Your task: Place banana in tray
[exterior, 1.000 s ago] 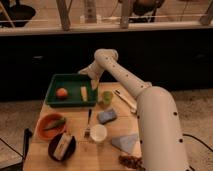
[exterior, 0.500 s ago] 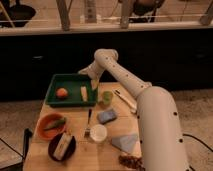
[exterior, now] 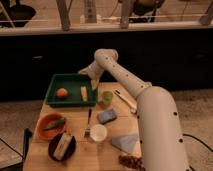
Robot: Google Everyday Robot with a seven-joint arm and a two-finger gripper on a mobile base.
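Observation:
The pale yellow banana (exterior: pixel 84 93) lies inside the dark green tray (exterior: pixel 56 100), towards its right side, with a round orange fruit (exterior: pixel 62 93) to its left. My gripper (exterior: pixel 91 83) hangs over the tray's right rim, just above and to the right of the banana, at the end of the white arm (exterior: pixel 130 82) that reaches in from the lower right.
A green cup (exterior: pixel 106 97) stands right of the tray. On the wooden table are an orange bowl (exterior: pixel 44 129) with a green pod, a black bowl (exterior: pixel 53 147) with a cream block, a fork (exterior: pixel 88 123), a white cup (exterior: pixel 98 132), a blue sponge (exterior: pixel 107 116) and a cloth (exterior: pixel 125 142).

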